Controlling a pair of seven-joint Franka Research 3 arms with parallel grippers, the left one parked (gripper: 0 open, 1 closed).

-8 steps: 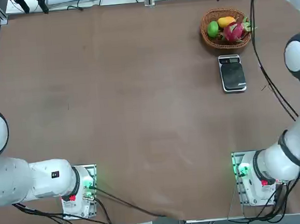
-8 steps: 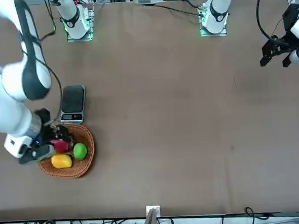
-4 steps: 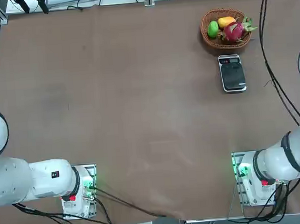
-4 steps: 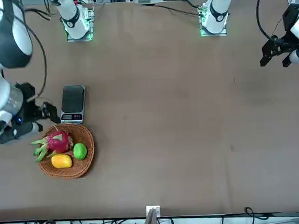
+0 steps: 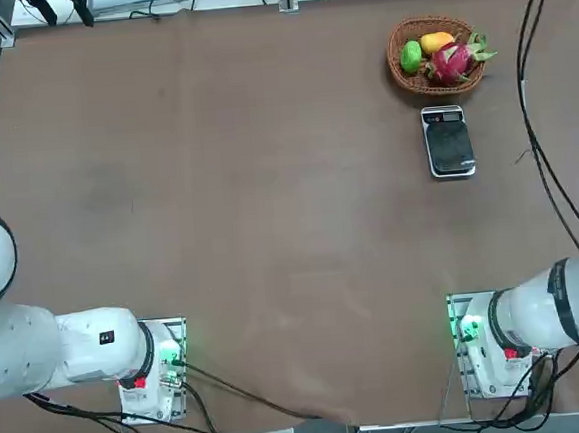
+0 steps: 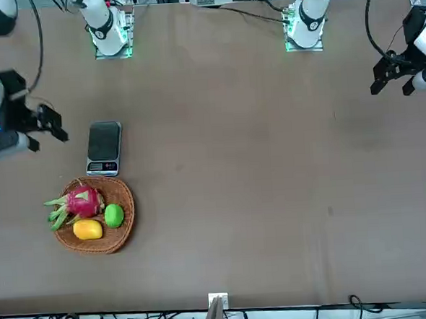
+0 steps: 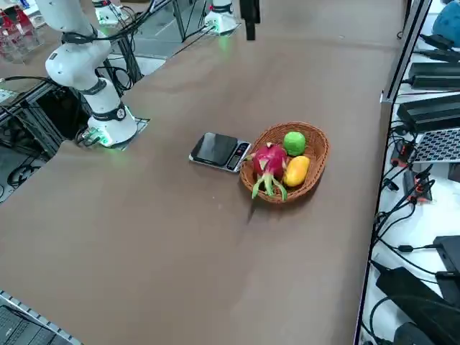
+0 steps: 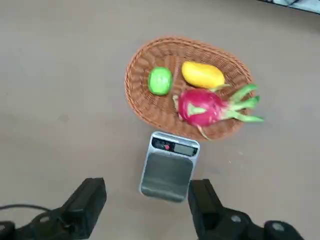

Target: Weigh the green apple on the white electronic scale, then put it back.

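"And the right gripper hangs over the table's right side, fingers spread wide, nothing between them!"

"Room to straddle the apple, I'd say. Where's that fruit?"

"In the basket, by the far edge of the table, towards its right corner. It sits on the basket's left side, apart from the pink fruit, so a grip looks feasible. It may touch the wicker wall; hard to tell."

"And the scale?"

"Just beside the basket, on the robot's side, its platform bare: handy for a short carry! Drawing back from the basket looks like the next job."
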